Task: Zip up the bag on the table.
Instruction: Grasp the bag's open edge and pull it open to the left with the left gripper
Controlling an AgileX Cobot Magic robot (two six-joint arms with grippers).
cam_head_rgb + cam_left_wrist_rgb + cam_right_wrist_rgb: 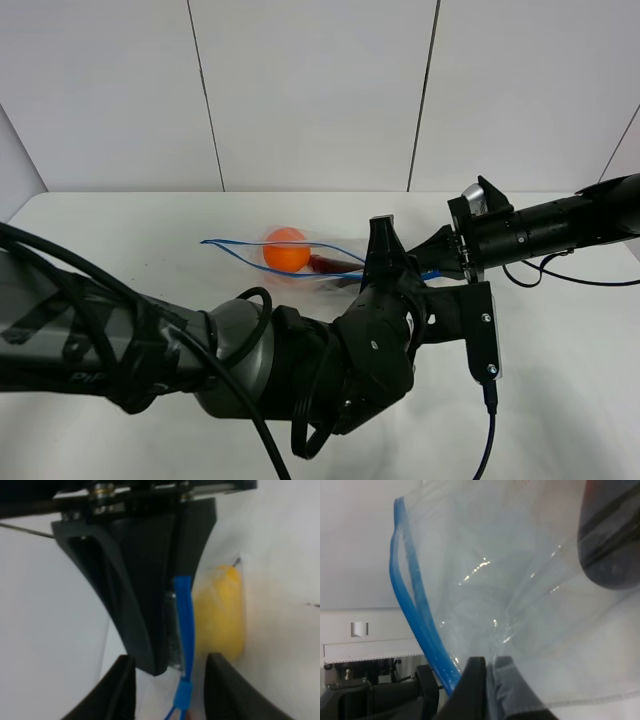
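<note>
– Nearest the high camera, why does the left gripper point(172, 672) sit where it does?
– Its fingers stand a little apart, straddling the blue zipper strip point(184, 620) of the clear crinkly plastic zip bag point(245, 252) without pinching it. I judge it is set to close and run along the seal.
– And the right gripper point(487, 680)?
– Clamped on the bag's end beside the strip, probably anchoring it so the strip pulls straight.
– Where is the bag?
– Lying mid-table between the two arms, mouth gaping. Inside are an orange ball point(286, 249), a dark purple piece point(325, 263) and a yellow toy point(220, 610).
– Beyond that?
– The large plain white matte table point(560, 390), then a white panelled wall point(310, 90) with dark seams.
</note>
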